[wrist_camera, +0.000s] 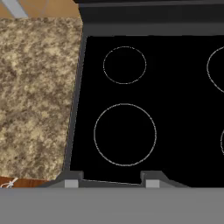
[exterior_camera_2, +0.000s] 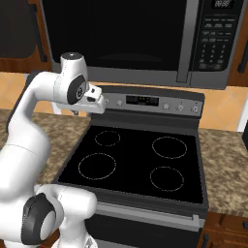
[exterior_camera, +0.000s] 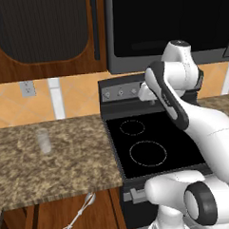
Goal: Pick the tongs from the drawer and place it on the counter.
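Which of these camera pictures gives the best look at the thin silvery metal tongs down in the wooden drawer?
The left base view: the thin silvery tongs lie in full length in the reddish-brown drawer below the granite counter. The hand view catches just a tip at its lower left corner.

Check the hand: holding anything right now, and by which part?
Nothing held. The hand hangs above the stovetop with bare fingertips apart. The tongs lie in the drawer, untouched.

The counter (exterior_camera: 66, 161) was speckled brown and beige. The stovetop (exterior_camera: 151, 147) was black with thin white rings; the tongs (exterior_camera: 79, 216) silvery-white.
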